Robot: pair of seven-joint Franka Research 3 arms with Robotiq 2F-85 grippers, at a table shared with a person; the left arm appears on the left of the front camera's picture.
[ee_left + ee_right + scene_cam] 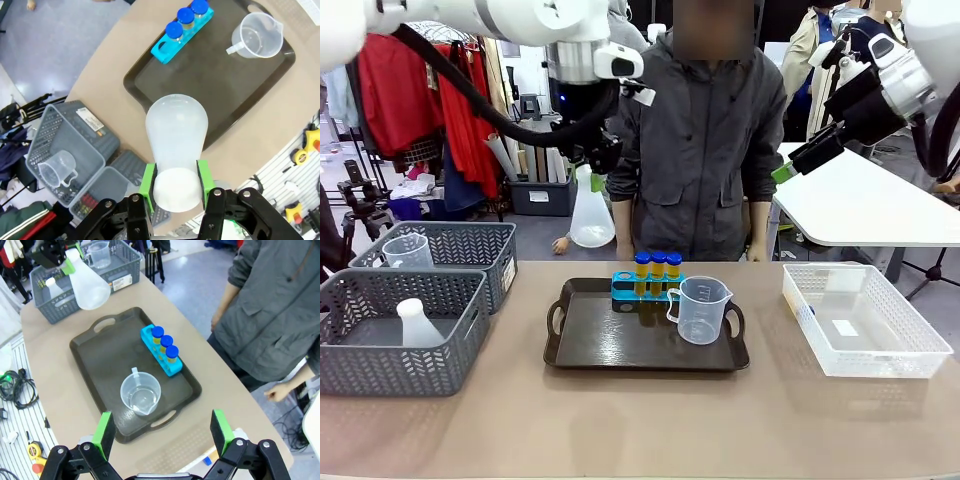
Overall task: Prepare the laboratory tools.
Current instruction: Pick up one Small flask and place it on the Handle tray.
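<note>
Across the table in the front view, a person in a grey jacket (705, 150) stands at the far side, and the left gripper (595, 160) hangs high above the tabletop, clamped on the neck of a translucent white conical flask (591, 215) that dangles wide end down above the back edge of a dark tray (620, 350). On that tray a small blue tube rack (645, 288) holds three yellow-filled blue-capped test tubes (657, 268) upright, and just beside it to the right stands a clear handled measuring beaker (701, 309). Two grey mesh baskets (380, 345) sit at the left, one holding a second beaker (408, 250), the nearer one a second small flask (417, 323); a clear white crate (865, 320) lies at the right. The right gripper (798, 160) is raised near the upper right; how far its fingers stand apart cannot be told there. From the left wrist view, the green pads (148, 181) press both sides of the flask's (176, 130) neck, with the tray (165, 85), rack (181, 31) and measuring beaker (257, 35) far below. From the right wrist view, the right gripper's (162, 430) fingers are spread wide with nothing between them, high over the tray (100, 360); the measuring beaker (140, 392) stands near the rack (161, 357) of tubes (165, 342), and the flask (89, 282) hangs from the left gripper (67, 262) at upper left.
</note>
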